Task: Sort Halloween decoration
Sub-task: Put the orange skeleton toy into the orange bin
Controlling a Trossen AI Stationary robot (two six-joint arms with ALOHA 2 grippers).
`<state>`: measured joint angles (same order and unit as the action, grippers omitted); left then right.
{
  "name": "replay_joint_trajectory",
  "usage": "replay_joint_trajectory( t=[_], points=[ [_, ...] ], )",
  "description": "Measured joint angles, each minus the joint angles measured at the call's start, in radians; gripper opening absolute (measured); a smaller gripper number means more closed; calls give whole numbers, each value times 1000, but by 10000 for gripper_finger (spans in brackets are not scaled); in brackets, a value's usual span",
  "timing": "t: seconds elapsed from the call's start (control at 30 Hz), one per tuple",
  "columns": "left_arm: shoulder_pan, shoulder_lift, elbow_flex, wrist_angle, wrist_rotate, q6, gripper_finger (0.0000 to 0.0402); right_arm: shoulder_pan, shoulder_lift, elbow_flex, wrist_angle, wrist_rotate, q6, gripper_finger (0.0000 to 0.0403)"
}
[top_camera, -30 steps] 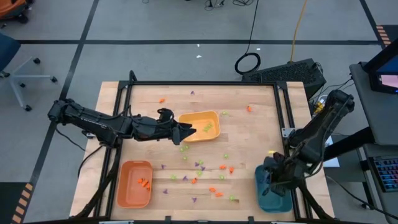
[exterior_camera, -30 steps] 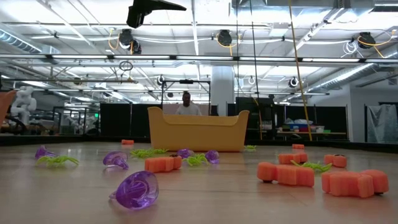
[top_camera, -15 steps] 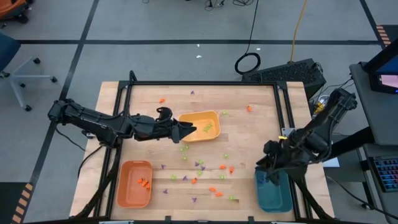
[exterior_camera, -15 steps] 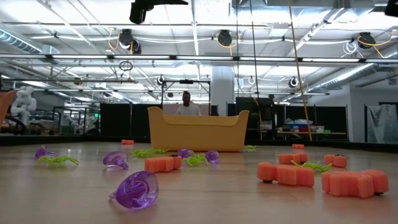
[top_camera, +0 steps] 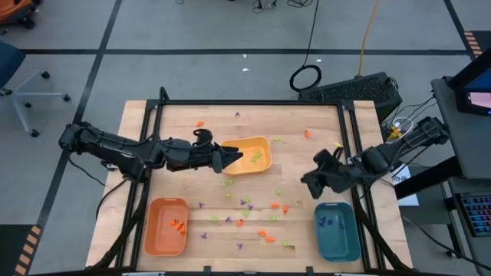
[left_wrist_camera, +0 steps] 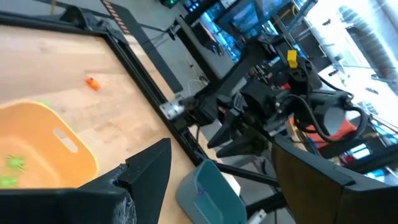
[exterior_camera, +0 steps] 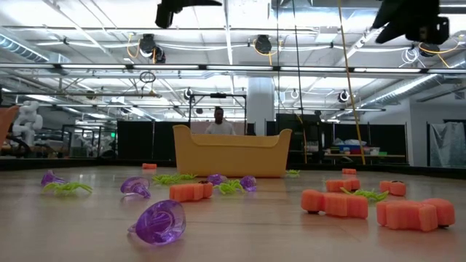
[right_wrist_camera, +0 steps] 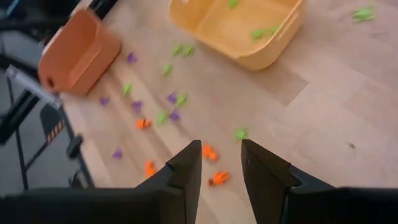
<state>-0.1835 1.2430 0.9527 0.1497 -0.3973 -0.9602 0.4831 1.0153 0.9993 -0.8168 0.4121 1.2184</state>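
Three trays on the wooden table (top_camera: 307,165). The yellow tray (top_camera: 247,155) sits right under the tip of the left gripper (top_camera: 232,159) and has a few light green pieces in it. The orange tray (top_camera: 166,225) is off to that gripper's near side with a couple of orange pieces inside. The teal tray (top_camera: 337,230) lies just below and behind the right gripper (top_camera: 309,178), with small purple bits in it.

Most of the Halloween decoration (top_camera: 245,211) is loose on the wood between the two grippers: orange, green and purple bits scattered ahead of the right gripper and on the near side of the yellow tray. A few strays lie near the far edge.

Left gripper's fingers stand spread apart with nothing between them. Right gripper hangs above the table, fingers with a narrow gap, nothing in them as far as its wrist view shows.

From the low view, both grippers are cut off at the top.
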Motion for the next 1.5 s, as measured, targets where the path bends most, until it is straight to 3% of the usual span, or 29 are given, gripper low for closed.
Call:
replay_joint_trajectory(
  t=[0.2,0.4,0.57,0.87,1.13,1.33,1.5],
  points=[
    [28,0,0,0,1,46,276,-128,0,0,11,-2,17,102],
    [64,0,0,-2,12,140,276,-279,-5,0,42,-84,-58,102],
    [108,0,0,-15,144,219,276,-391,-5,0,39,-183,-79,102],
    [186,1,0,-62,376,286,276,-531,-5,0,-32,-179,-161,102],
    [201,1,0,-62,369,287,276,-724,-3,0,-52,-103,-165,127],
    [241,1,0,-62,395,293,276,-859,40,0,-136,-146,-227,159],
    [281,1,0,-62,401,288,276,-966,151,0,-124,-259,-389,190]
  ],
)
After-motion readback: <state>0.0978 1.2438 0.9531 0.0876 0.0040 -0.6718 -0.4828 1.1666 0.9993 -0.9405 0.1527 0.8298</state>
